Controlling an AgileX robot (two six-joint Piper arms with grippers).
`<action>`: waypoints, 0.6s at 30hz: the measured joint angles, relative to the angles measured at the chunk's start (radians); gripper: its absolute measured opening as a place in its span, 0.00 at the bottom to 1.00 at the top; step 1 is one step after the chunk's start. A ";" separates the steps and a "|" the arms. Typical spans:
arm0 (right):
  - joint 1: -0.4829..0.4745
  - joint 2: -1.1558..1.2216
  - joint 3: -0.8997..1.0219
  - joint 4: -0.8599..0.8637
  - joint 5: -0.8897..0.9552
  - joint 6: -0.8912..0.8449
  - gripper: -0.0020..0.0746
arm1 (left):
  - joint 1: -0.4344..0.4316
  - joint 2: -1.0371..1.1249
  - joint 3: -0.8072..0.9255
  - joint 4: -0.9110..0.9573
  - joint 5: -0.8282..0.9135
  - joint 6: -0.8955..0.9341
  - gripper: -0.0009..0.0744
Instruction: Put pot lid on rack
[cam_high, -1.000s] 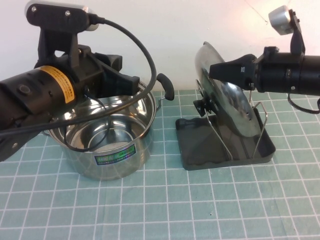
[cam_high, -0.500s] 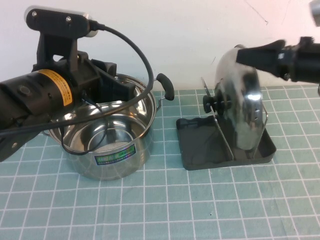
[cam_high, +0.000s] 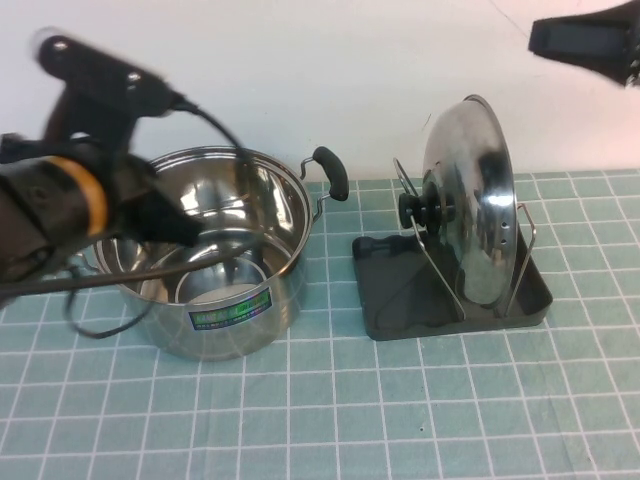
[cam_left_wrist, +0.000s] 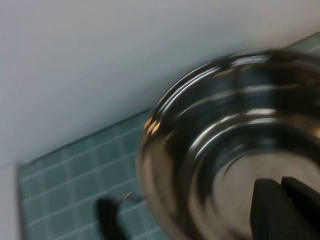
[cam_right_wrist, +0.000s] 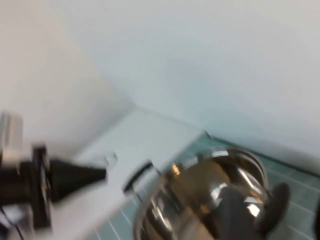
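The pot lid (cam_high: 475, 200) stands on edge in the rack (cam_high: 400, 290), between its wire loops, with its black knob (cam_high: 425, 210) facing left. Nothing holds it. My right gripper (cam_high: 585, 40) is high at the top right, well above and apart from the lid, open and empty. In the right wrist view one blurred finger (cam_right_wrist: 235, 215) shows in front of the pot. My left gripper (cam_high: 175, 225) is blurred over the steel pot (cam_high: 225, 300). In the left wrist view its fingers (cam_left_wrist: 282, 210) lie together over the pot's inside, holding nothing.
The steel pot with black handles and a coloured label stands at the left, beside the rack; it also shows in the left wrist view (cam_left_wrist: 240, 125) and the right wrist view (cam_right_wrist: 200, 200). A white wall runs behind. Green gridded mat (cam_high: 400, 410) lies open in front.
My right gripper let go of the lid and rose up and to the right. The lid went from leaning to upright in the rack. My left arm swung left and lower.
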 joint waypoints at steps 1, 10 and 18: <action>-0.002 -0.019 -0.036 -0.072 0.005 0.015 0.39 | 0.000 -0.015 0.000 0.011 0.050 0.000 0.01; 0.050 -0.202 -0.303 -0.919 0.068 0.245 0.04 | 0.002 -0.236 0.000 -0.030 0.299 -0.039 0.01; 0.063 -0.457 -0.117 -1.385 -0.060 0.404 0.04 | 0.002 -0.537 0.096 -0.149 0.205 -0.066 0.01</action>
